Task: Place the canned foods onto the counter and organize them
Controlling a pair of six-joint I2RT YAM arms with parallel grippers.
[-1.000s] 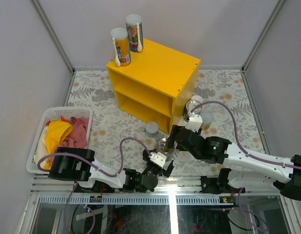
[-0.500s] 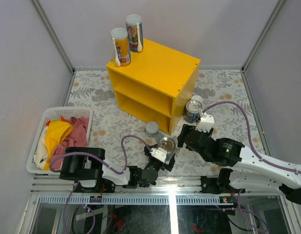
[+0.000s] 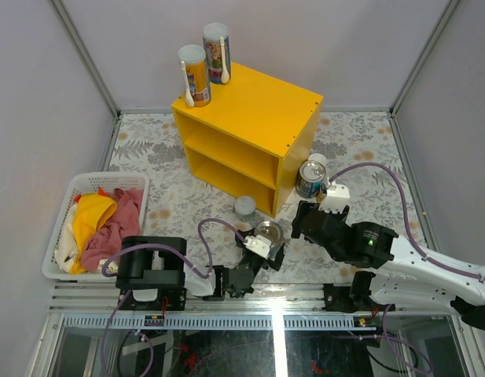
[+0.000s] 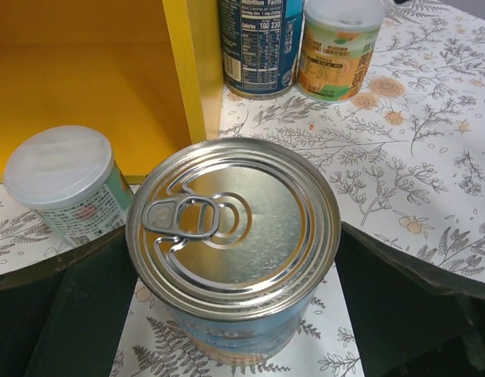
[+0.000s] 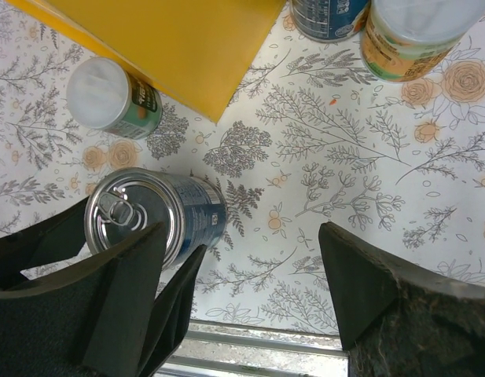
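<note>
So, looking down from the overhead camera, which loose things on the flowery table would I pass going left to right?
white laundry basket → short white-lidded can → steel pull-tab can → blue-labelled can

Counter (image 3: 262,106) top bare across its front and right, tall tubes (image 3: 195,75) crowding its back-left corner, short pale-lidded can (image 3: 244,207) just off its near corner, blue can (image 3: 310,179) and pale-capped can (image 3: 319,162) just beside its right wall, steel can (image 3: 267,233) hemmed by the left gripper (image 3: 266,242) near the table (image 3: 383,157) front edge, basket (image 3: 57,236) along the left edge
</note>
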